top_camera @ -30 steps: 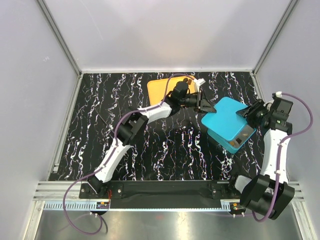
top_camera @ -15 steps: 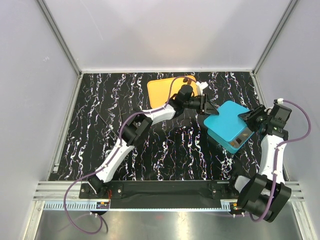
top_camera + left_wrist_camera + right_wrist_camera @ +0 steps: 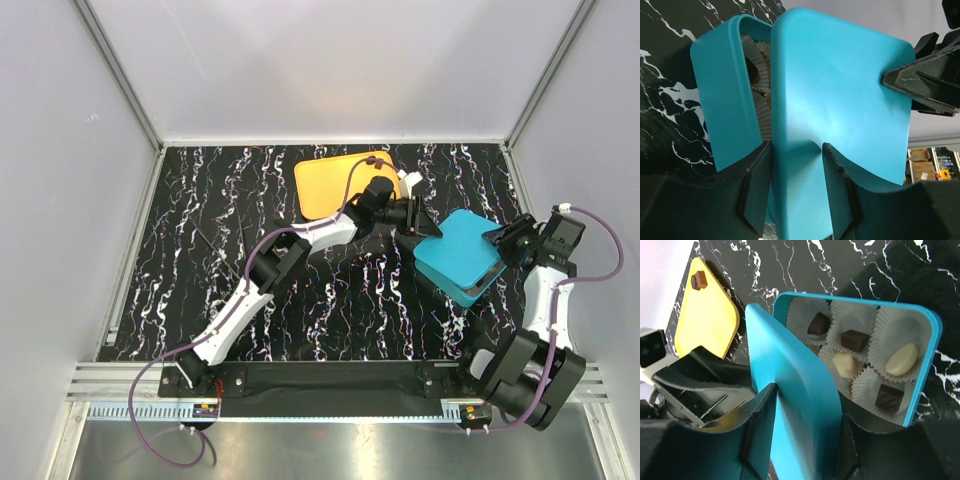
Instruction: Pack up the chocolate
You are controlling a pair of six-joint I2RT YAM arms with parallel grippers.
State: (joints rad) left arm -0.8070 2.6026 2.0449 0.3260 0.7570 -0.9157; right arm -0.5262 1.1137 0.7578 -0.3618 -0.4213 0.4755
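The teal lid (image 3: 462,247) is held tilted over the open teal box (image 3: 472,291). My left gripper (image 3: 420,222) is shut on the lid's left edge and my right gripper (image 3: 505,243) is shut on its right edge. In the left wrist view the jaws (image 3: 797,165) pinch the lid (image 3: 840,100), with the box (image 3: 715,90) to its left. In the right wrist view the gripper (image 3: 805,430) grips the lid (image 3: 795,390). Beside it the box (image 3: 932,340) holds dark chocolates (image 3: 854,339) and cream ones (image 3: 902,360) in white paper cups. Two dark pieces lie on the orange tray (image 3: 710,315).
The orange tray (image 3: 335,180) lies at the back of the black marbled table (image 3: 200,250), behind the left arm. Grey walls enclose the table on three sides. The left arm reaches diagonally across the middle of the table.
Both grippers have carried the lid a little to the right and toward the near side, over the box. The box's open near edge shows less than before.
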